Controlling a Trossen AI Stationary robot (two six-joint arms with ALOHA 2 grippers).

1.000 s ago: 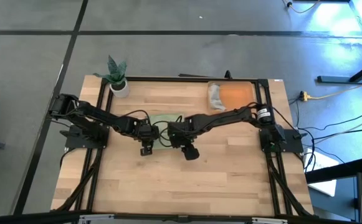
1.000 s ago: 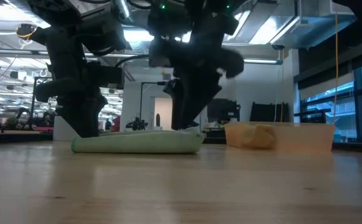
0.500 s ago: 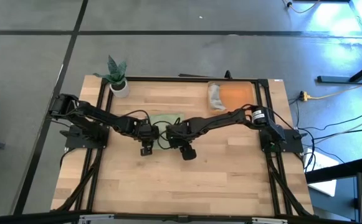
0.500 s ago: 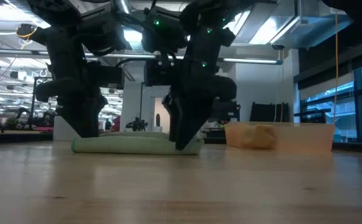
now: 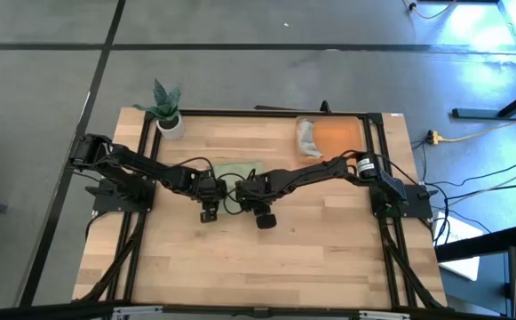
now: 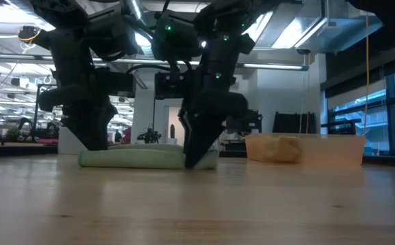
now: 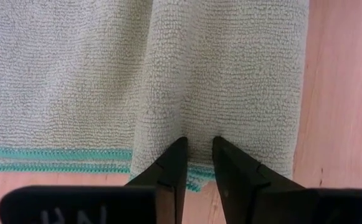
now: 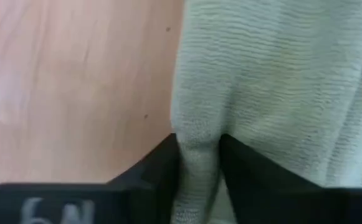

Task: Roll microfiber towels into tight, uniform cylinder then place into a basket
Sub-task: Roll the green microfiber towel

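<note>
While both arms reach over the table [image 5: 329,240], the green towel [image 5: 236,172] is pinched at both ends: a fold is clamped in the right gripper [image 8: 199,163], an edge in the narrow left gripper [image 7: 197,163]. Basket [image 5: 339,137] w/ grey towel [image 5: 306,136] sits well beyond right gripper.

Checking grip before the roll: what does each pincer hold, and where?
Both pinch the green towel: the right pincer its rolled edge, the left pincer a fold at its hem.
</note>
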